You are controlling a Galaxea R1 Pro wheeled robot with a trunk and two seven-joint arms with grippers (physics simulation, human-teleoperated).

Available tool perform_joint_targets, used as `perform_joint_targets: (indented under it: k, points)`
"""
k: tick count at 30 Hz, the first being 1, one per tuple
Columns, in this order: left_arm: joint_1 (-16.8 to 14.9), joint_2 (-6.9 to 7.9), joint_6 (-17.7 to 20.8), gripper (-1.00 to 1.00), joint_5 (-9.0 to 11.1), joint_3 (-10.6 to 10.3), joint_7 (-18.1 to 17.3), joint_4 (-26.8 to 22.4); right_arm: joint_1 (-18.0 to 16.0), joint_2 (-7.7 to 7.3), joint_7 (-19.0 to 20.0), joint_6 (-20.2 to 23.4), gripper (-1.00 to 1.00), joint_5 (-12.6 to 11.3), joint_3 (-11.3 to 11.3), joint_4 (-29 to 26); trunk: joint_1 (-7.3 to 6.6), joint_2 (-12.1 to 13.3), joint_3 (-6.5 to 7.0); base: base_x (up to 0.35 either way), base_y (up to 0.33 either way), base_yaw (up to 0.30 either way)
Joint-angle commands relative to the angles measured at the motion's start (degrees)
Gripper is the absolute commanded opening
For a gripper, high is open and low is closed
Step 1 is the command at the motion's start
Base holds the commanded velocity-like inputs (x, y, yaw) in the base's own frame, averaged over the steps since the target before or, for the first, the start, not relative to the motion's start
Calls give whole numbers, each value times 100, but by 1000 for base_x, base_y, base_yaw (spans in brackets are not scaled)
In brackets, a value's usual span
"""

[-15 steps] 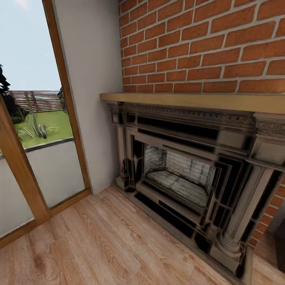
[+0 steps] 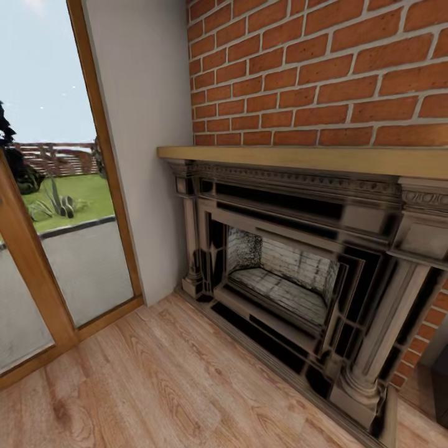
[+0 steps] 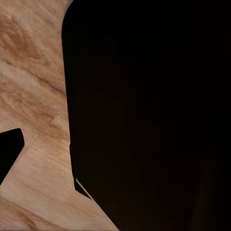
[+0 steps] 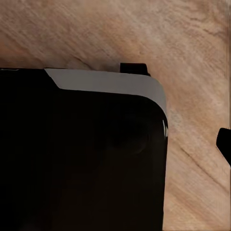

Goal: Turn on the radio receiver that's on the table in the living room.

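The radio receiver and the grey table are out of view. The head view faces a corner of the living room, with its light wood plank floor (image 2: 155, 386) and a pale wall (image 2: 143, 124). In the left wrist view a large black part of my own body (image 3: 144, 115) hangs over the planks (image 3: 33, 96), and a small dark tip (image 3: 9, 151) sits at the edge. The right wrist view looks down on a black body part with grey trim (image 4: 106, 82) and another dark tip (image 4: 225, 144). Neither view lets me tell how the jaws stand.
A dark carved fireplace (image 2: 280, 274) with a wooden mantel (image 2: 298, 158) stands against a red brick wall (image 2: 323, 68), close ahead on the right. A wood-framed glass door (image 2: 62, 218) onto a garden fills the left. Open floor lies in front of me.
The garden seen through the glass door has shifted slightly. The fireplace, wall and floor look the same.
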Motion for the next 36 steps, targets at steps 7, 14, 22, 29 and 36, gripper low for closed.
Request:
perform_joint_targets:
  k: [7,14,22,29,36]
  points:
    - [1,4,8,100,30,17,-29,-19,-35,9,-18,1,100,13,22,5,0,0,-1,0,0,2]
    - [0,5,0,100,35,19,-30,-17,-35,14,-18,-4,100,18,36,5,0,0,-27,-163,29,97]
    - [1,-2,-1,100,35,18,-30,-21,-35,29,-26,-16,100,135,470,5,0,0,-80,-315,77,183]
    - [0,-4,-1,100,39,18,-30,-22,-35,24,-27,-17,100,145,526,-9,0,0,-128,-323,79,192]
    - [0,-3,-1,100,44,24,-30,-30,-35,23,-27,-17,100,145,527,-21,0,0,-169,-330,22,220]
